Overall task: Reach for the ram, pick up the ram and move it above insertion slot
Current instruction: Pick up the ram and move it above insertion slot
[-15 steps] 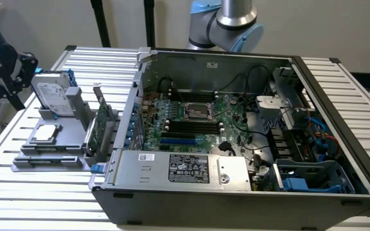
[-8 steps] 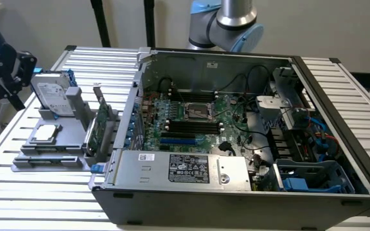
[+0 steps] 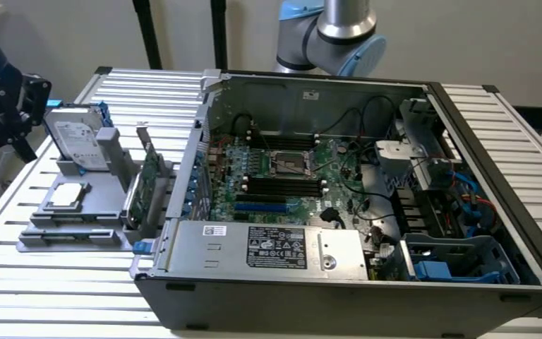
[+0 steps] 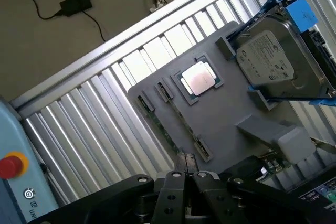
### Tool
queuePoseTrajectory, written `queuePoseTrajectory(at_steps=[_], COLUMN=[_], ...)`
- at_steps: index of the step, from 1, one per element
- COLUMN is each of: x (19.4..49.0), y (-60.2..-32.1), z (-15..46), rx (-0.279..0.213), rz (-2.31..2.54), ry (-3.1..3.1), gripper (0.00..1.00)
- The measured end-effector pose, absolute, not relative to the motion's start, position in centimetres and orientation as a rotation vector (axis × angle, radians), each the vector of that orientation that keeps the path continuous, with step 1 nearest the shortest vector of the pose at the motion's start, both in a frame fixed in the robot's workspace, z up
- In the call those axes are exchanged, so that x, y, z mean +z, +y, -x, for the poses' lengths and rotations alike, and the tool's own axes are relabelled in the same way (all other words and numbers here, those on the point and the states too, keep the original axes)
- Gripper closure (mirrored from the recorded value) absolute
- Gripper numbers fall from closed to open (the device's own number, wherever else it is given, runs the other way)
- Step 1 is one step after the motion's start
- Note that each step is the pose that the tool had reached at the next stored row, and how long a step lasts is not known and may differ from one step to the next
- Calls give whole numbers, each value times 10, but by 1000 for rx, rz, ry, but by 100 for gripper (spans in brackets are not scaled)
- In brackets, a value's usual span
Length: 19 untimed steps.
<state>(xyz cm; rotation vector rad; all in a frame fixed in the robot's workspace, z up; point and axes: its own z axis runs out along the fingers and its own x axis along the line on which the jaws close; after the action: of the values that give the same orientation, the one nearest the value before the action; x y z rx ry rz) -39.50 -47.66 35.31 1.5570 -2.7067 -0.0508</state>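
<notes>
On the gray tray, ram in its slot, just beyond the gripper, closed and empty.

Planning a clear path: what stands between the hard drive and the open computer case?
A green expansion card, standing upright, lies between the hard drive and the computer case, seen in the exterior view.

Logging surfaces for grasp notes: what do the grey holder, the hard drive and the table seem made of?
The grey holder looks like matte plastic: even grey, no glare. The hard drive has a silvery, metal-looking casing with a printed label, in a blue, probably plastic frame. The table looks like ribbed bare aluminium, with bright streaks along its ribs.
</notes>
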Motion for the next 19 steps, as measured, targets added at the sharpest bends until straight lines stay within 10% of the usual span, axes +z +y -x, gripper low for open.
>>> queuePoseTrajectory(at_steps=[19], x=[347], y=[-477], z=[395], rx=[-33], rz=[-2003], ry=[-2406], gripper=[89])
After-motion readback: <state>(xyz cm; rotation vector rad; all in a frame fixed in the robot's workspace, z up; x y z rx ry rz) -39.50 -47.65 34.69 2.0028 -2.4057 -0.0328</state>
